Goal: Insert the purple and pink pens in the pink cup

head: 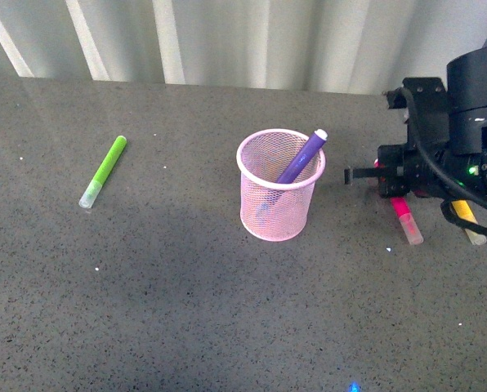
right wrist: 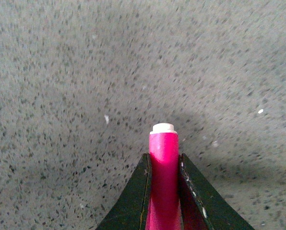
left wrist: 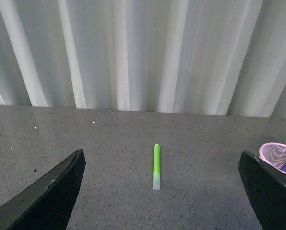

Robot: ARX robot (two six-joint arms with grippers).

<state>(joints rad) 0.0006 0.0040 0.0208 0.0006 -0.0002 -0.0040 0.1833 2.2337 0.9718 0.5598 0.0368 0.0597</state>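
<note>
Roughly half done: one pen in the cup, the other in the grab.
Grey speckled table (head: 186,310) carries everything. Right gripper (right wrist: 164,160) sits at 3 o'clock of the pink cup (head: 268,220), near but apart, jaws clenched on the pink pen (right wrist: 163,143). That pen is low at table level with its clear cap toward 6 o'clock; can't tell if it's lifted yet. Left gripper (left wrist: 161,152) is released, jaws wide, nothing held. Cup is upright mid-table with the purple pen (head: 302,157) inside, leaning on the rim toward 1 o'clock. Left to do, I'd say: lift pink pen, carry to the rim, drop in. Lime green pen (head: 104,170) at 9 o'clock of the cup and yellow pen (head: 468,219) just beside the pink one aren't wanted.
</note>
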